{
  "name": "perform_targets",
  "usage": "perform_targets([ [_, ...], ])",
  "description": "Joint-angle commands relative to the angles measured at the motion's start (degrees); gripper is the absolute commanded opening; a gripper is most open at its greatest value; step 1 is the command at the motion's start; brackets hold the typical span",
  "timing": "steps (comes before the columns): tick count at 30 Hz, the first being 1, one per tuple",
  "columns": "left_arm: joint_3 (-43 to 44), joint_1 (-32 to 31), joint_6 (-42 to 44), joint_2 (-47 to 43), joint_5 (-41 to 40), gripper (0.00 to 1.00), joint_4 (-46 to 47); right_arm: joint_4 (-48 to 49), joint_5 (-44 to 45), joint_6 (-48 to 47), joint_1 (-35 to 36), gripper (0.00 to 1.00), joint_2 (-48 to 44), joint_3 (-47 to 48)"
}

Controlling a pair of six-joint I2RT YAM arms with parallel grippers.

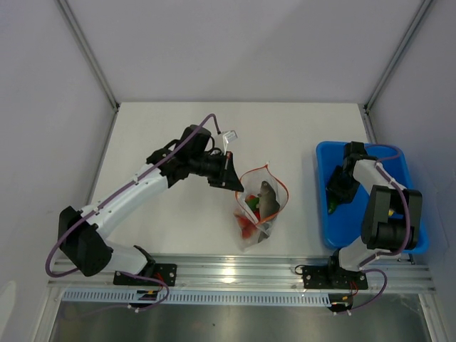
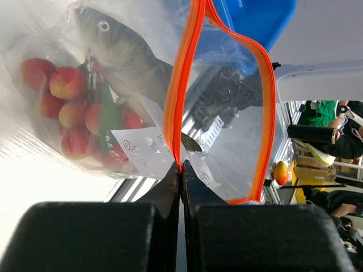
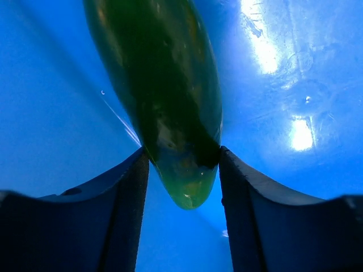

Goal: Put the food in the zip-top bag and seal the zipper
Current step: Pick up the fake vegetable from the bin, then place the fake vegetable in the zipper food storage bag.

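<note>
The left arm reaches forward and inward from its base, elbow bent and wrist turned toward the centre of the white table [image 1: 164, 128]. The left gripper [image 2: 181, 170] is clenched tight on the orange-red zipper strip [image 2: 184, 85] of the clear crinkly zip-top bag [image 1: 260, 210]. That pinch along one side of the mouth appears meant to lift the rim and hold the pouch steady: the two sides of the strip bow apart into an open loop, so the bag is unsealed and ready to receive more. Inside it already lie a cluster of red toy lychees with green leaves and a grey fish-shaped toy [image 2: 125, 56]. Further right, the right arm folds back on itself and points its wrist down into the blue plastic bin [image 1: 322, 153]. There the right gripper [image 3: 182, 164] has a finger pressed against each flank of the long glossy green toy pepper [image 3: 164, 85], near its tip, grasping it. Whether the pepper has left the bin floor I cannot tell. The grip near the end probably suits dropping it lengthwise into the narrow mouth.
</note>
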Motion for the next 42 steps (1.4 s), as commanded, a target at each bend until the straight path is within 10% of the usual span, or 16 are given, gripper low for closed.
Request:
perform_targets([
  [1,1.8,0.6,0.8,0.6,2.3,0.01,0.9,2.6,0.2,0.2,-0.3,0.52,0.9,0.1],
  [13,4.3,0.7,0.0,3.9,3.2,0.01,0.4,-0.8,0.6,0.7,-0.4,0.0,-1.0,1.8],
  [24,9.9,0.7,-0.7,8.0,4.0,0.01,-1.7,-9.0,-0.3,4.4,2.0,0.0,-16.2,9.8],
  [42,16.6,0.7,-3.7,12.0,3.3,0.01,-4.1,-10.0,-45.8,9.6,20.4,0.0,-17.0,34.4],
])
